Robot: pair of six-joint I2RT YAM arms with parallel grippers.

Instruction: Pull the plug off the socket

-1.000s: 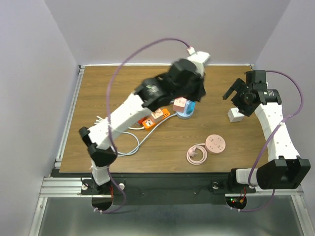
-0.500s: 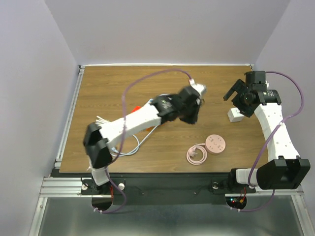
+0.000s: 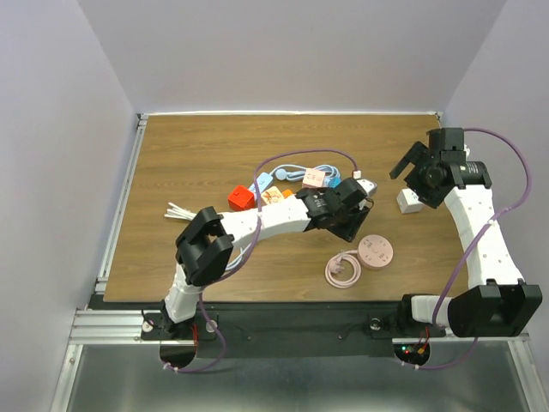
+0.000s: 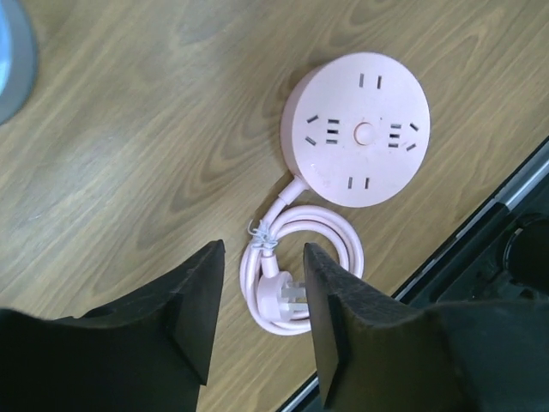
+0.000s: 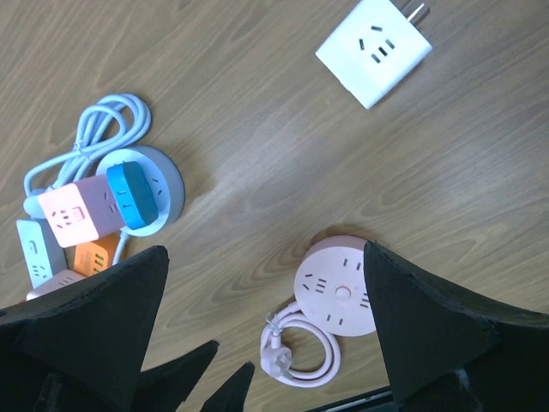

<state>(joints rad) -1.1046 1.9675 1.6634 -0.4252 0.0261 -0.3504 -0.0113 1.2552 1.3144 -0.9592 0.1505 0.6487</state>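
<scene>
The left fingers (image 4: 193, 300) hover spread above a round pink plastic power strip (image 4: 356, 129); the right fingers (image 5: 94, 318) gape wide, empty. The blue plug (image 5: 129, 199) sits in its round grey-blue socket (image 5: 163, 184), up-left of both. Approach stage; next, probably close on the pink strip

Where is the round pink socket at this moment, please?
Top view: the pink socket lies right of centre by the near table edge, coiled cord at its left, left claw behind.
</scene>
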